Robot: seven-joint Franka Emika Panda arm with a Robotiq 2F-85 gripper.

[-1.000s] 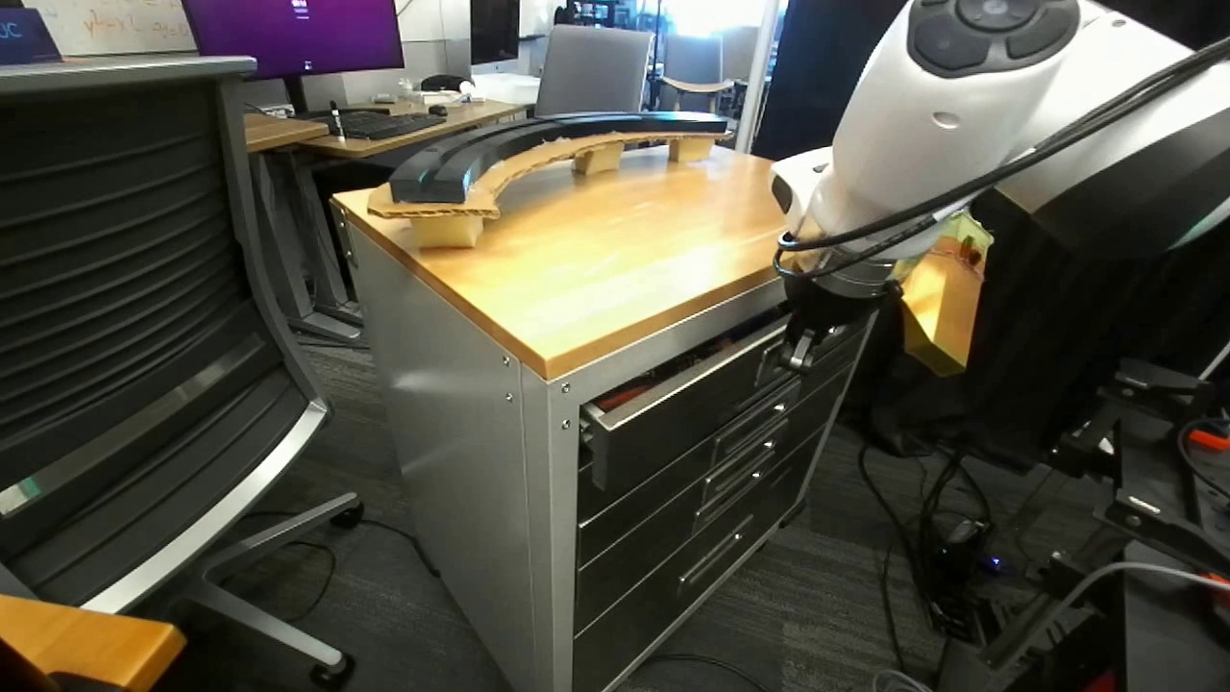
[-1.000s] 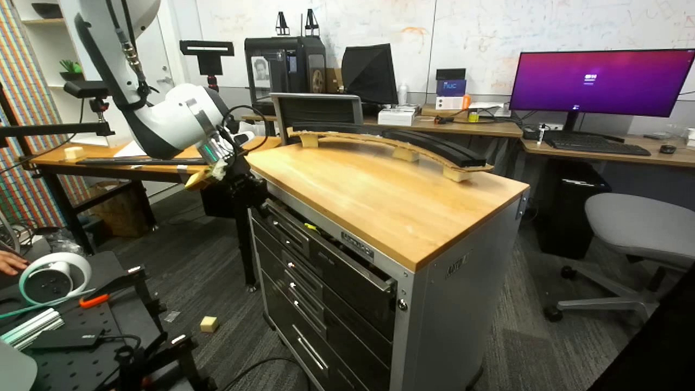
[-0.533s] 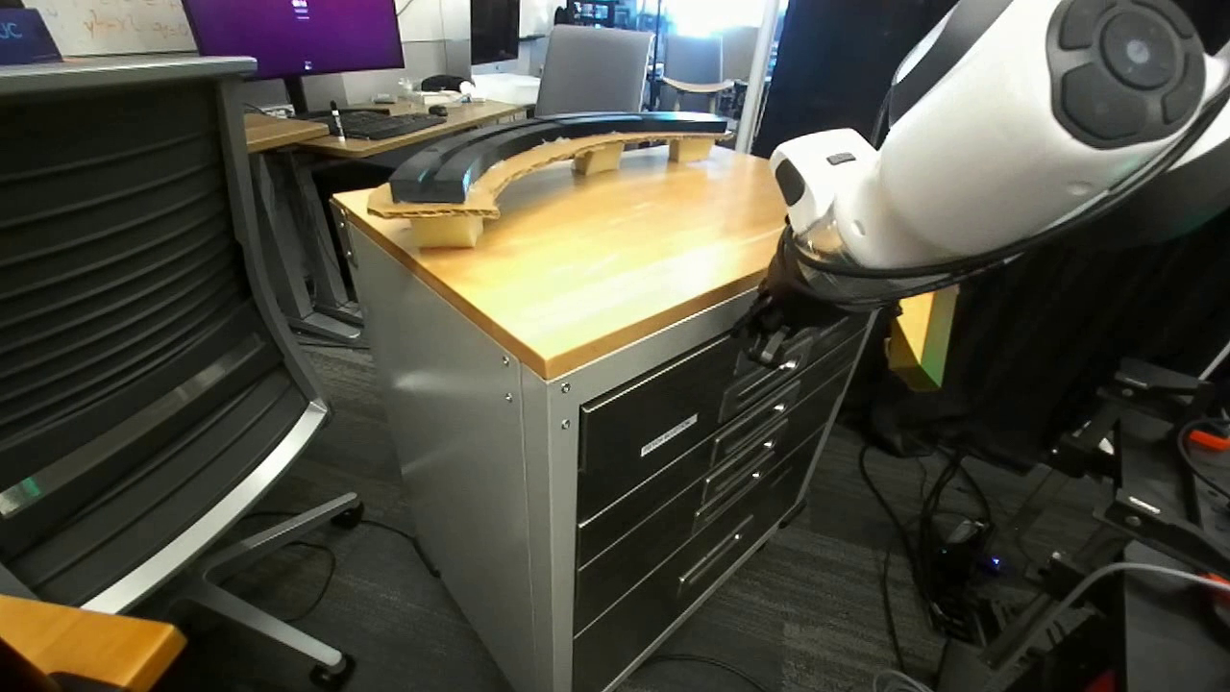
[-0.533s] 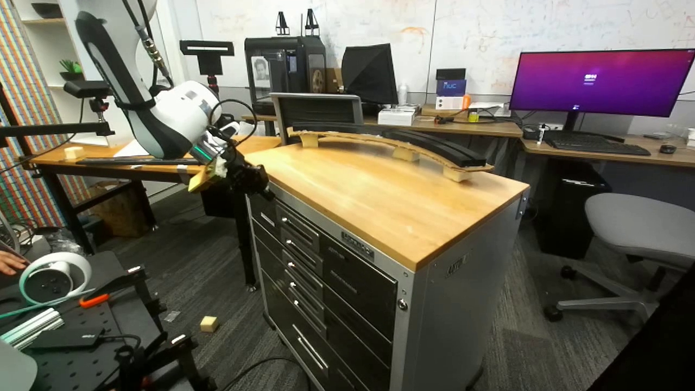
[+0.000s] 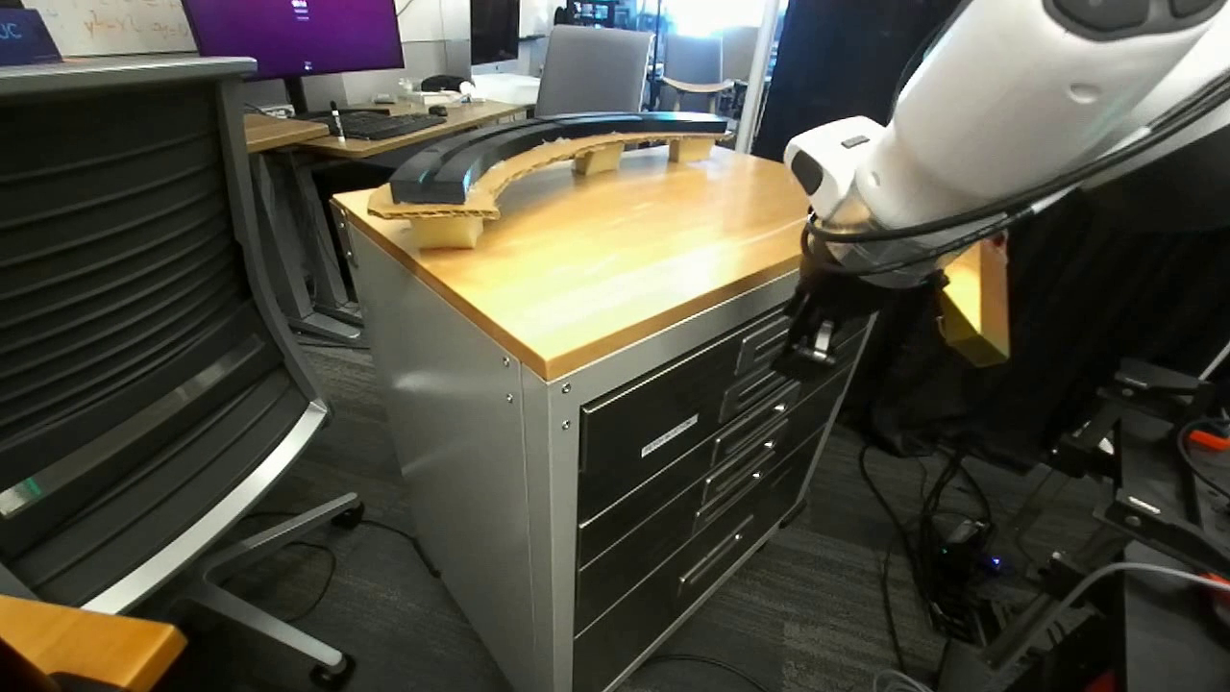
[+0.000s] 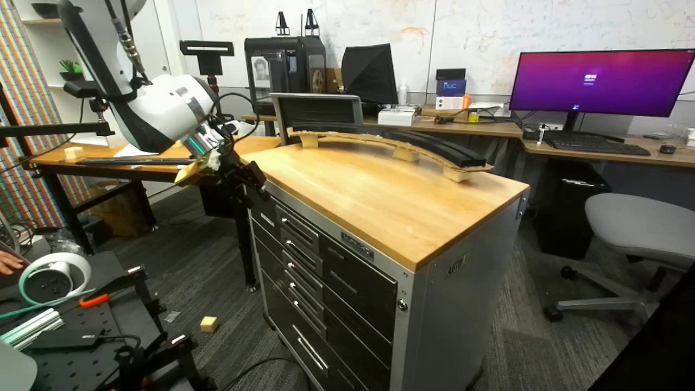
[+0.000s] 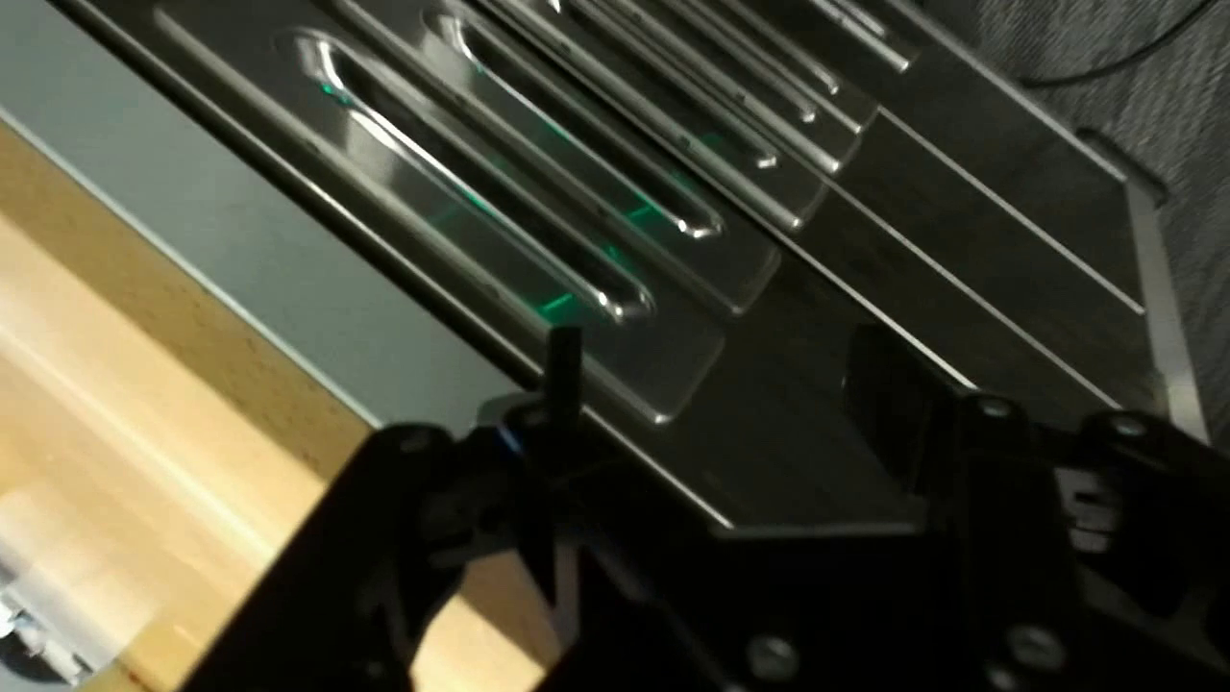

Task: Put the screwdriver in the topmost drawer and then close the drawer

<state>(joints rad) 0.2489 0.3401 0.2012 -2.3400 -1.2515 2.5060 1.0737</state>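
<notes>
The topmost drawer (image 5: pixel 663 396) of the grey cabinet sits flush with the frame in both exterior views. In the wrist view its long silver pull rail (image 7: pixel 461 192) runs diagonally just under the wooden top. The screwdriver is out of view. Close to the drawer fronts, at the far end of the cabinet's front in an exterior view, is my gripper (image 5: pixel 810 348). From the wrist its black jaws stand apart, with only the dark drawer front behind the gap (image 7: pixel 725 384) and nothing held. Whether a finger touches the drawer, I cannot tell.
A curved black piece on cardboard (image 6: pixel 434 144) rests on the cabinet's wooden top (image 6: pixel 380 195), raised on small blocks. A yellow block (image 5: pixel 975 298) is fixed to my wrist. An office chair (image 5: pixel 144 336) stands beside the cabinet. Lower drawers (image 6: pixel 353 326) are shut in.
A second ago the topmost drawer stood partly out, a bit of yellow showing inside; it has slid in. My gripper moved against the cabinet, then slightly back, and its jaws have spread.
</notes>
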